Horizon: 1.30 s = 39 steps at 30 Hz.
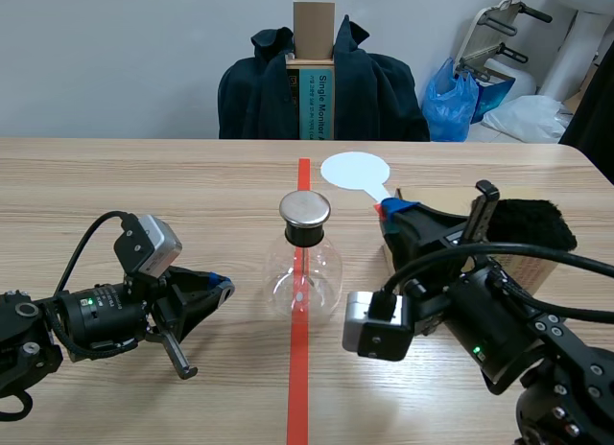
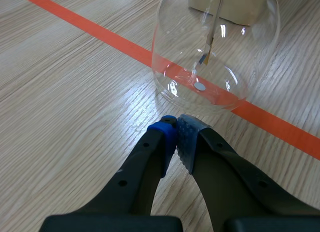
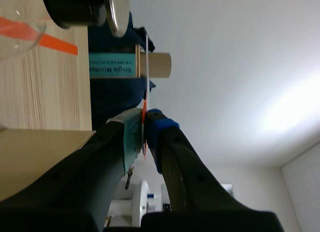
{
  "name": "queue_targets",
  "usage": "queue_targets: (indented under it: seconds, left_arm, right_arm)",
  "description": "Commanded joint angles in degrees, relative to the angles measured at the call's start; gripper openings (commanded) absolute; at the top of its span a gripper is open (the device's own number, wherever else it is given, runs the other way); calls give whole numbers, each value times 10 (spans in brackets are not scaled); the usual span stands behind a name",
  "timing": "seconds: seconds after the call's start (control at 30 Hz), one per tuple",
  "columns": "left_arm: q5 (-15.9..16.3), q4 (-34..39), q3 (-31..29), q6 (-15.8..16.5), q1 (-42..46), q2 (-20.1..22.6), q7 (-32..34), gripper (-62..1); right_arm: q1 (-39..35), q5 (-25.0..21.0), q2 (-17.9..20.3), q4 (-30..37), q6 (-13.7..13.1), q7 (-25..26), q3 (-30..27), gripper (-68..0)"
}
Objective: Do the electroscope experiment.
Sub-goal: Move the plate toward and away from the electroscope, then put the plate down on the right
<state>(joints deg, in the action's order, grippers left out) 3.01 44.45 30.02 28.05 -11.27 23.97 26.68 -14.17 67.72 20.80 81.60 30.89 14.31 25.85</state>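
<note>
On the table in front of me, the electroscope, a round clear glass flask, stood upright on the orange-red tape line, about midway between the two arms. A black neck and a flat metal cap topped it, and a thin strip hung down inside the glass. The left gripper lay low over the wood to the left of the flask with its fingers pressed together on nothing, the tips pointing at the base of the glass, near it but not touching. The right gripper was turned on its side just right of the flask, and its pads were clamped on the handle of a white paddle, whose round disc stood out beyond the cap toward the far side of the table. Behind that arm sat a cardboard box with a black fuzzy pad lying on top. Across the table a dark jacket was draped over a chair, with a blue plastic bag to its right.
</note>
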Motion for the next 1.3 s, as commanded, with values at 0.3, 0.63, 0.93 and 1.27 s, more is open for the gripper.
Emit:
queue_targets:
  seconds: [0.3, 0.63, 0.93, 1.27]
  left_arm:
    - [6, 12, -4, -1, -1, -1, 10, -581]
    - [6, 12, -4, -1, -1, -1, 9, -581]
    - [6, 12, -4, -1, -1, -1, 9, -581]
    - [6, 12, -4, -1, 0, -1, 8, -581]
  right_arm:
    - [7, -2, 8, 8, 8, -85, -3, -669]
    - [-5, -2, 43, 8, 27, -130, -3, -669]
    - [-51, -8, 46, 8, 64, -172, -19, -669]
    - [-31, -59, 37, -31, 64, -170, -18, -668]
